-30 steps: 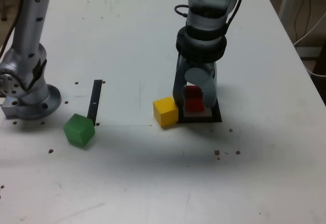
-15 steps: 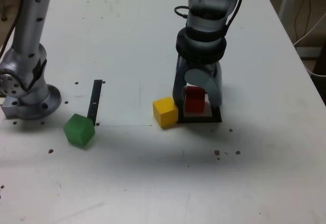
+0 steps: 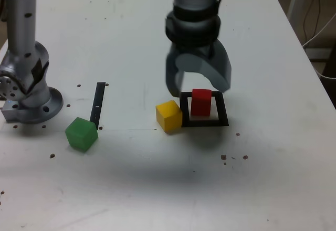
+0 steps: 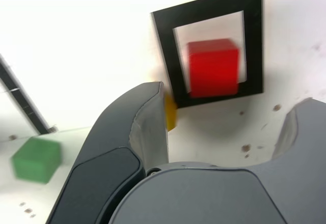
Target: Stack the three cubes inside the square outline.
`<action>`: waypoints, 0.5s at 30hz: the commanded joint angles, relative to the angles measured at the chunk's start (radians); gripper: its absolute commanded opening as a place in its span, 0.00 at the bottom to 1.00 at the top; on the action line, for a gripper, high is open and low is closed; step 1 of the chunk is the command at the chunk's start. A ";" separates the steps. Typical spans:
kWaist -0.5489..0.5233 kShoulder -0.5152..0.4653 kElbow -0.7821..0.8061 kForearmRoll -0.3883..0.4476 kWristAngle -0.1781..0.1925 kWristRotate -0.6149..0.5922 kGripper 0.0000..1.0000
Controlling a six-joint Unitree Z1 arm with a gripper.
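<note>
Releasing: the gripper hangs above the square outline with its jaws spread wide and nothing between them (the wrist view shows bare table in the gap).
Red cube: the red cube stands alone on the white centre of the outline, upright and free of the fingers.
Yellow cube: the yellow cube sits on the table, just beside the outline's edge on the exterior view's left, seemingly touching the frame.
Green cube: the green cube lies well apart, further to the exterior view's left, near the end of a narrow black strip.
Step in hand: the first cube looks placed; two remain to be stacked.
Next move: probably a shift over the yellow cube, jaws kept wide, then a straight descent around it (close to the frame, so a careless approach could nudge the red cube).
Change from a second ago: then the jaws were down around the red cube in the outline; now they have parted and lifted clear, and the arm has swung slightly towards the exterior view's left. The cubes sit where they were.
</note>
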 commanded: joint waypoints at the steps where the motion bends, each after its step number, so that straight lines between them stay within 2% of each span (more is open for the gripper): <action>1: -0.010 -0.035 -0.003 0.029 -0.002 -0.001 1.00; 8: -0.022 -0.081 0.024 0.140 0.006 0.037 1.00; 15: -0.049 -0.130 0.072 0.182 0.031 0.166 1.00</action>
